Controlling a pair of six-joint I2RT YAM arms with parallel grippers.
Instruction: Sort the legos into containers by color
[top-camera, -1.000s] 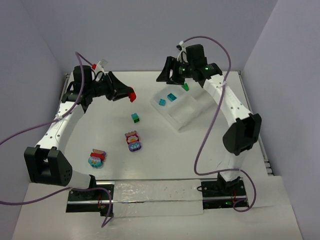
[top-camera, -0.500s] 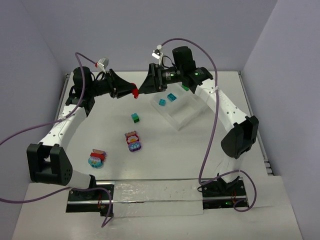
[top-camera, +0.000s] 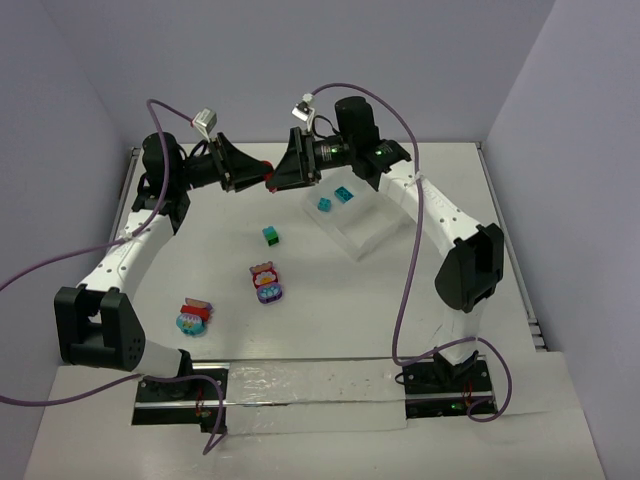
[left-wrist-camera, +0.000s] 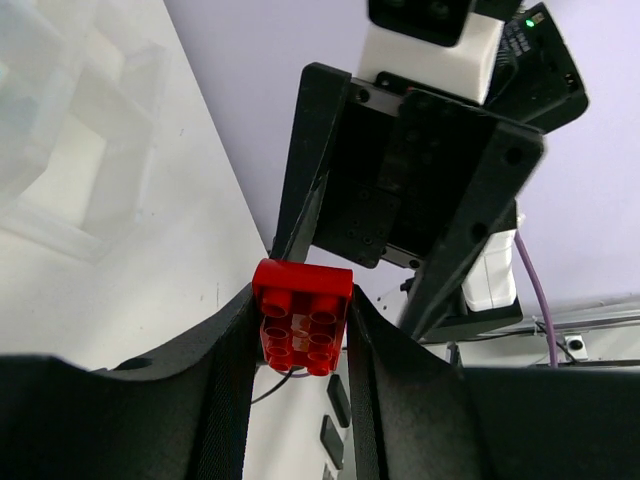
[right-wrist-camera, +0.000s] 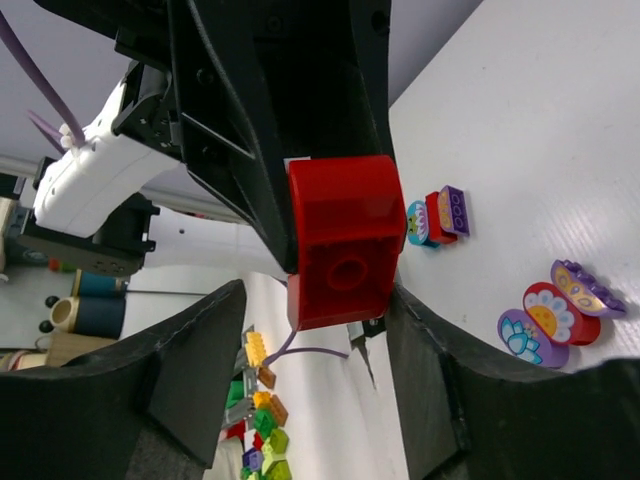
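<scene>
Pale purple walls close in a white tabletop (top-camera: 330, 330), and both arms reach to meet above its far side, just left of a clear plastic compartment tray (top-camera: 372, 228) with two small teal plastic bricks (top-camera: 325, 204) inside. The left gripper (left-wrist-camera: 300, 335) is clamped tight on a red studded plastic brick (left-wrist-camera: 302, 312), held in the air. The right gripper (right-wrist-camera: 318, 300) straddles that same brick with its jaws parted, a gap showing on one side. On the table lie a pink-and-purple brick clump (top-camera: 267, 283), a red-and-teal brick clump (top-camera: 192, 317) and a green plastic brick (top-camera: 270, 235) joined to a teal one.
</scene>
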